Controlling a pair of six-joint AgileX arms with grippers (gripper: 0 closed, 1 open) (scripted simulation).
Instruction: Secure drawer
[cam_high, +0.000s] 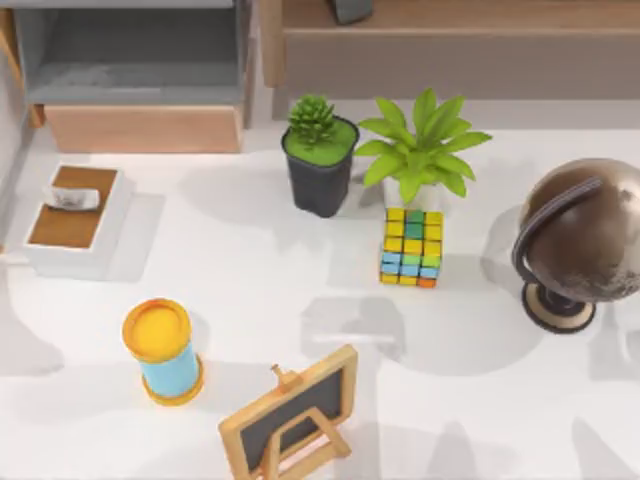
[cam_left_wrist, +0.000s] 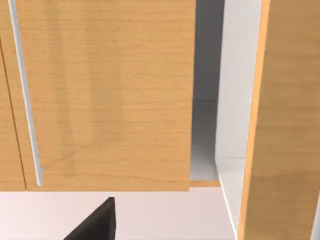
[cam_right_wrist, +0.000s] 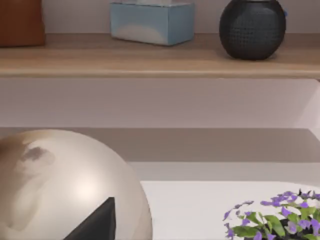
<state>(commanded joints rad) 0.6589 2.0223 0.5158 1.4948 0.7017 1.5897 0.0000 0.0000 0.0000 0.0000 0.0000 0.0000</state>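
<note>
White bench (cam_high: 300, 290): drawer (cam_high: 140, 128) standing open ahead of left claw (cam_left_wrist: 95, 222), grip state undeterminable; off-centre push risking jamming it.

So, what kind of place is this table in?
Probably a rendered study or home-office desk: a globe, a small chalkboard and a puzzle cube stand on it, with an open drawer behind.
</note>
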